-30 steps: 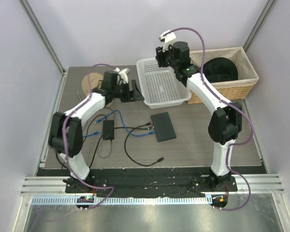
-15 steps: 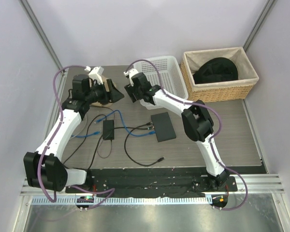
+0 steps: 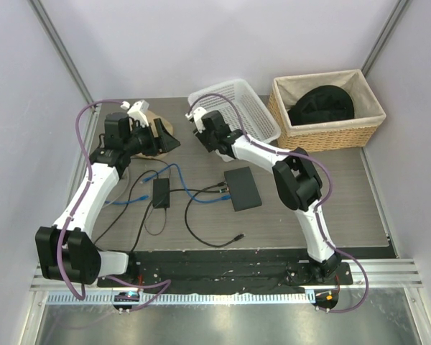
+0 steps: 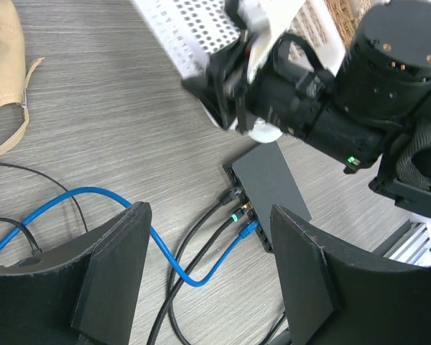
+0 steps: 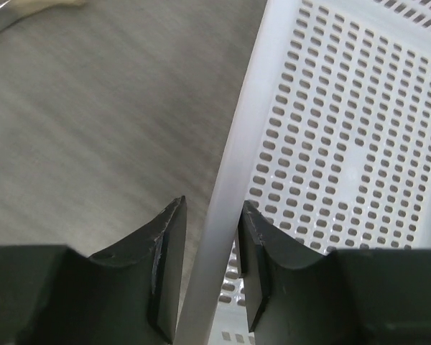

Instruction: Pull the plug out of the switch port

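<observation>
Logging the top view first: the switch (image 3: 242, 188) lies flat on the tabletop (image 3: 330, 194) near the middle, socket edge facing left, with plugs (image 3: 225, 191) seated in it; a blue cable (image 3: 174, 172) and dark cords trail left toward the adapter brick (image 3: 161, 192); both arms are well apart from it, at the far side; the left fingers (image 3: 165, 138) hover over a tan cap (image 3: 158, 126); the right fingers (image 3: 203, 138) sit at the near corner of the white basket (image 3: 237, 111), which stands beside the wicker basket (image 3: 327, 136).

Left wrist view: the left fingers (image 4: 115, 273) stand wide apart with nothing between them; beyond them you see the switch (image 4: 269, 180) and three plugs (image 4: 241, 213) side by side, two dark and one blue, with a green light at the middle one; which one is the target I cannot tell.

Right wrist view: the right fingers (image 5: 169, 259) straddle the rim of the white basket (image 5: 345, 144) and appear to pinch it; the switch is not in view here.

Handling, as judgement: the switch looks light and smooth, so expect it to slide or lift when you pull; brace its body with one arm; the plugs are small, stiff moulded parts, probably latched; take the plug body just outside the socket, across its flat sides, and draw straight out along the socket; do not haul on the limp cord, which will only flex and strain.
</observation>
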`<act>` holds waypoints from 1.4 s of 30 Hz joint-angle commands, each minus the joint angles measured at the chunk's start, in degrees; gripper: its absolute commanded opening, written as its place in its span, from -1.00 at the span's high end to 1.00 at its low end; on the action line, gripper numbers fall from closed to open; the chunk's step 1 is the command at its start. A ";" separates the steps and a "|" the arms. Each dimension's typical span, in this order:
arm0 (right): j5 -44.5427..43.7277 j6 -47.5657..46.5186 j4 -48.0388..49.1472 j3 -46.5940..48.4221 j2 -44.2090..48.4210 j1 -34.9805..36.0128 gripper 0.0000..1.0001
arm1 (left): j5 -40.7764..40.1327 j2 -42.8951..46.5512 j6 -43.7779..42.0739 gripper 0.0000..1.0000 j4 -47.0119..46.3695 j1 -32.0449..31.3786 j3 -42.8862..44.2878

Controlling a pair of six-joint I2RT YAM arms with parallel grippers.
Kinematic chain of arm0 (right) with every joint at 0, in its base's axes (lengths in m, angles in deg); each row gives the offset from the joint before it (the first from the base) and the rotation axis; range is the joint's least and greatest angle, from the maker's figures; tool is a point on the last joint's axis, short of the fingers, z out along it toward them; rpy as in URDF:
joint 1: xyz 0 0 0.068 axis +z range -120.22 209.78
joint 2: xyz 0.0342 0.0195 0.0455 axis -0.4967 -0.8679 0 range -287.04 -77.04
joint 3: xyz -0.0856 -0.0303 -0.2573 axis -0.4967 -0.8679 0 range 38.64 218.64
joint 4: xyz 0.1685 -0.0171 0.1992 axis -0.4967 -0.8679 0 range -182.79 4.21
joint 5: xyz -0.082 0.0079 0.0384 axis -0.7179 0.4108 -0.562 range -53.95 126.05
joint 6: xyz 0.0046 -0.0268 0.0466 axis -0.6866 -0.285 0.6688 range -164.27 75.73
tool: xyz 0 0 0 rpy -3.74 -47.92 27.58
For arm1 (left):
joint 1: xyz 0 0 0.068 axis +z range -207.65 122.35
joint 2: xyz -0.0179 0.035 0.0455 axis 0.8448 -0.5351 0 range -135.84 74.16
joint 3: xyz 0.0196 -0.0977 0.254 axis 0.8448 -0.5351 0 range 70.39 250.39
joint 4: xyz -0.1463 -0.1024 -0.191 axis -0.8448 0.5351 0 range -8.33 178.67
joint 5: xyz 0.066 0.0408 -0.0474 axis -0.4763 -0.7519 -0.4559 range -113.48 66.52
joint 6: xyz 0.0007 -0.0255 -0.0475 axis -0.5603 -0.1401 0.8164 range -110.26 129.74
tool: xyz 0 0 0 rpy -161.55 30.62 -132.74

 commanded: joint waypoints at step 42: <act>33.96 0.81 0.75 -43.88 40.32 -8.88 -0.15 | 18.30 -25.34 -10.93 -0.31 -7.76 -12.53 3.52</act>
